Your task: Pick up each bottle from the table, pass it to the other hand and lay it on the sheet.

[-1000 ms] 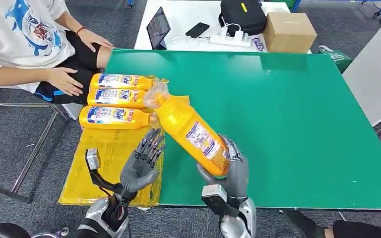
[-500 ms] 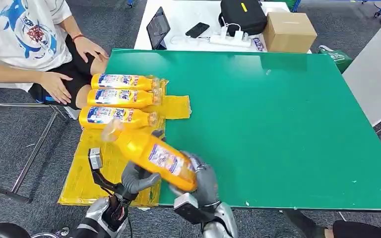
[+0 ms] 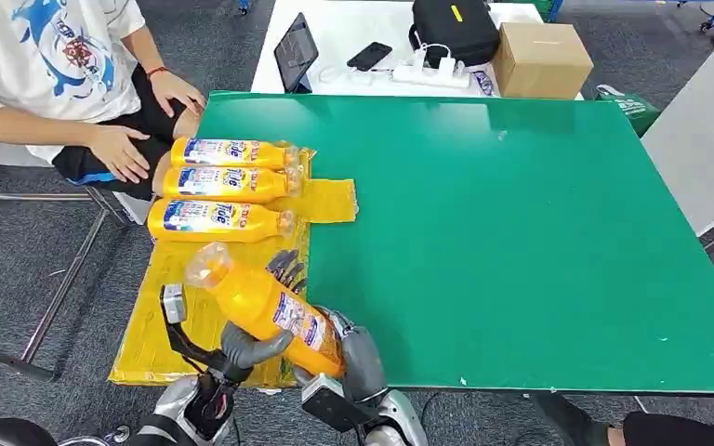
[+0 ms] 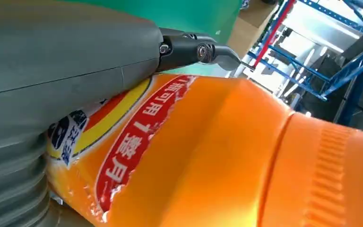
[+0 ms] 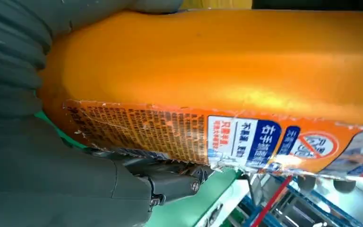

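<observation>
We see a green table (image 3: 539, 232) taking up the middle and right of the scene; beyond its far edge stands a white table (image 3: 335, 28) bearing a tablet (image 3: 296, 54), a phone (image 3: 370, 56), a white power strip (image 3: 425, 71), a black bag (image 3: 454, 28) and a cardboard box (image 3: 541, 58); grey carpet (image 3: 19, 269) covers the floor to the left; a person (image 3: 65, 74) in a white printed shirt sits at the far left; a pale panel (image 3: 711, 139) rises at the right edge; blue and red metal shelving (image 4: 321, 66) shows in the left wrist view, under bright light.
</observation>
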